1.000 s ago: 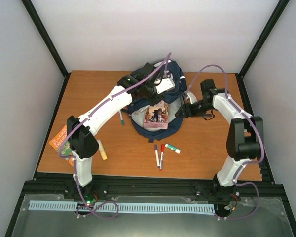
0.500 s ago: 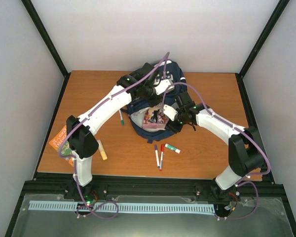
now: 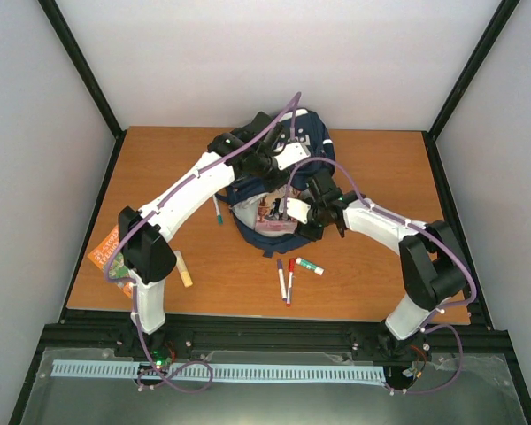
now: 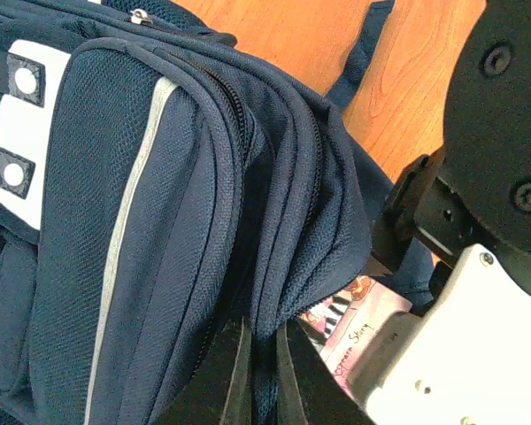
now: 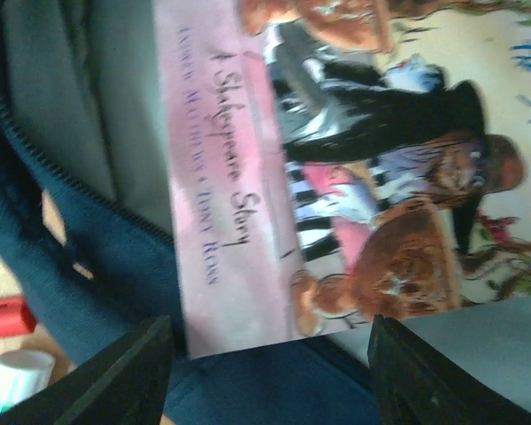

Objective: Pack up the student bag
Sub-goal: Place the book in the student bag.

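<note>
Student bag (image 3: 313,133) is lying at the far-centre of the table (image 3: 380,168), navy w/ a thin pale stripe and a white front patch. Its opening is facing the arms and showing grey lining. L gripper (image 4: 261,341) is reaching in from the left and pinching the bag's navy rim fabric, w/ the jaws nearly together on the fold and the rim lifted above the opening. A picture book (image 3: 270,216) w/ a pink cover strip is sitting partway inside the opening, w/ its near edge sticking out over the bag's lower lip. R gripper (image 5: 270,336) is hovering right over that book edge. Its jaws are standing wide apart w/ nothing clamped between them, and in the wrist view the fingers are framing the pink strip. On the table nearer the arm bases, a purple marker (image 3: 280,277) and a red marker (image 3: 290,276) are lying side by side, w/ a green-and-white glue stick just to their right. A teal pen (image 3: 218,211) is lying just left of the bag. A yellow stick (image 3: 186,269) and an orange booklet (image 3: 104,252) are sitting near the table's left edge, well apart from the bag.
</note>
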{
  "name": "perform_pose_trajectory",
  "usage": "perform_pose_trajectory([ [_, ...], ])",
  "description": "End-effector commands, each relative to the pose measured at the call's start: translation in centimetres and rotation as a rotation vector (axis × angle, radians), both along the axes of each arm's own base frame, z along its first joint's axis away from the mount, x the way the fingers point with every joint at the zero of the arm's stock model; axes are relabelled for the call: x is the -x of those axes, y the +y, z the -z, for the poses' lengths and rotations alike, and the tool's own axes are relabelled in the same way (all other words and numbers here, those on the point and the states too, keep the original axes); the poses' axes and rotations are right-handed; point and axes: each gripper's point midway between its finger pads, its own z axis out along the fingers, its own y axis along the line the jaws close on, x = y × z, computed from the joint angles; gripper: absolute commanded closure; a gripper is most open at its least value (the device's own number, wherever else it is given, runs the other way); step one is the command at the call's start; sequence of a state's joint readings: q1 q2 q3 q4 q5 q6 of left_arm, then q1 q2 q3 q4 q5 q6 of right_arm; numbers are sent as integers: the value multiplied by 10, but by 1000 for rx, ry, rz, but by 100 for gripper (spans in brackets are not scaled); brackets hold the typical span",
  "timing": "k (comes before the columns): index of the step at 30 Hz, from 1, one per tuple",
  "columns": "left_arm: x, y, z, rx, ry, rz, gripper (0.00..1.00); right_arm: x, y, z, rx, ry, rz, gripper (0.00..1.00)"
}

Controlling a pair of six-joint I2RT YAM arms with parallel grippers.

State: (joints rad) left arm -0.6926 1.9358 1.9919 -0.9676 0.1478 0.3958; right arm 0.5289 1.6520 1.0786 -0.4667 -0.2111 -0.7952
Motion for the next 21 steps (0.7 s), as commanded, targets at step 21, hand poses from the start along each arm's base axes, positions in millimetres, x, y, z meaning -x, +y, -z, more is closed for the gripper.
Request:
perform_pose_trajectory([
  [21, 34, -11, -33, 104, 69, 139, 99, 21, 19, 1, 39, -158, -306, 51],
])
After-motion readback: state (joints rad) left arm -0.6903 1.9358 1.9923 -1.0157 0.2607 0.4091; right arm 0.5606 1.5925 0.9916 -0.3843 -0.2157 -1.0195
